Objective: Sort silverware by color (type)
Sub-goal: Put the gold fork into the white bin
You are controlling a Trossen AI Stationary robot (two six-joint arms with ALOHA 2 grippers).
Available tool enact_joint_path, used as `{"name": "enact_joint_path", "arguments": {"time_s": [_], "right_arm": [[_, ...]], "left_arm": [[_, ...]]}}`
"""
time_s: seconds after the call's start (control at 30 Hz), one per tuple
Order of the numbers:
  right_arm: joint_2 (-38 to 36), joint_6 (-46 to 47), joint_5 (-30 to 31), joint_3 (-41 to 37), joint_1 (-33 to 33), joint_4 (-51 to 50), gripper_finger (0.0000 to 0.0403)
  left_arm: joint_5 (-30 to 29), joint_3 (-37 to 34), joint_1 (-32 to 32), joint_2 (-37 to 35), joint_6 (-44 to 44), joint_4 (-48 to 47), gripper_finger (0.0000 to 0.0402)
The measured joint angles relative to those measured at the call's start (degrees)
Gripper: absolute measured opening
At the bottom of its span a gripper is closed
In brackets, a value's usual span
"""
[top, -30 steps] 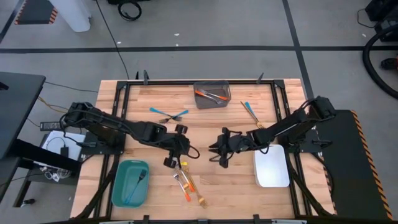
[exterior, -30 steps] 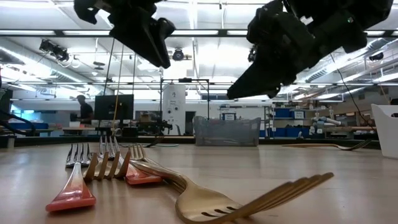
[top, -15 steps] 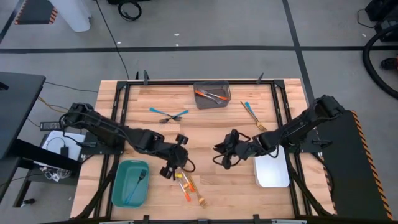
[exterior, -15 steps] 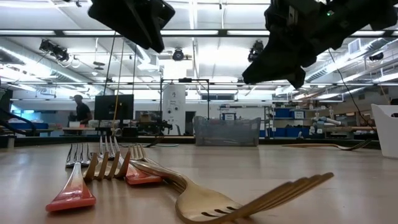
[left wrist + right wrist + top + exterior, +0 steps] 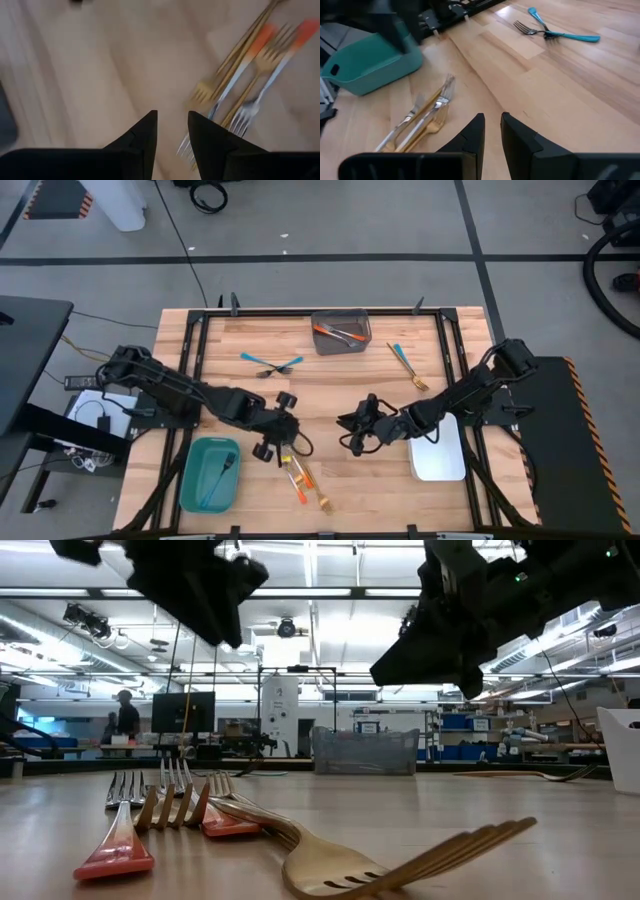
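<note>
A pile of silverware (image 5: pixel 298 475), orange-handled forks and gold forks, lies near the table's front edge; it shows in the left wrist view (image 5: pixel 240 75), the right wrist view (image 5: pixel 425 117) and close up in the low view (image 5: pixel 230 825). My left gripper (image 5: pixel 270 448) hangs above the pile's left end, open, fingers (image 5: pixel 145 135) empty. My right gripper (image 5: pixel 353 440) hovers right of the pile, open by a narrow gap (image 5: pixel 492 127), holding nothing. Two blue forks (image 5: pixel 272 364) lie crossed farther back.
A teal bin (image 5: pixel 192 480) with one dark utensil stands at the front left, a white bin (image 5: pixel 437 450) at the right, a grey bin (image 5: pixel 340 340) with orange-handled pieces at the back. A blue and a gold piece (image 5: pixel 405 363) lie at the back right.
My left gripper has gone toward the table's near edge and a little to the left, ending above the left end of the pile. My right gripper has rolled about its own line while staying near the same spot. The silverware has not moved.
</note>
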Motion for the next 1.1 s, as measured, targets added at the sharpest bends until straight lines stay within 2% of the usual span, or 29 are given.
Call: {"name": "enact_joint_path", "arguments": {"time_s": [0.2,0.4,0.6,0.8,1.1], "right_arm": [[-0.1,-2.9,1.0,0.0,0.9,1.7,0.007],[-0.1,-4.9,1.3,0.0,0.9,1.1,0.007],[-0.1,-6.5,1.3,0.0,0.9,0.8,0.007],[-0.1,-6.9,1.3,0.0,0.9,0.8,0.007],[-0.1,-9.2,1.3,0.0,0.9,0.8,0.007]], "left_arm": [[1.6,-2.9,3.2,0.0,-1.7,0.5,0.0118],[2.4,-5.7,2.4,0.0,-1.3,8.2,0.0118],[2.2,-5.8,1.8,-0.1,-2.4,10.7,0.0118],[3.6,-5.8,1.6,-0.1,-2.9,9.5,0.0118],[5.7,-5.7,-1.4,2.7,-4.4,18.4,0.0118]]}}
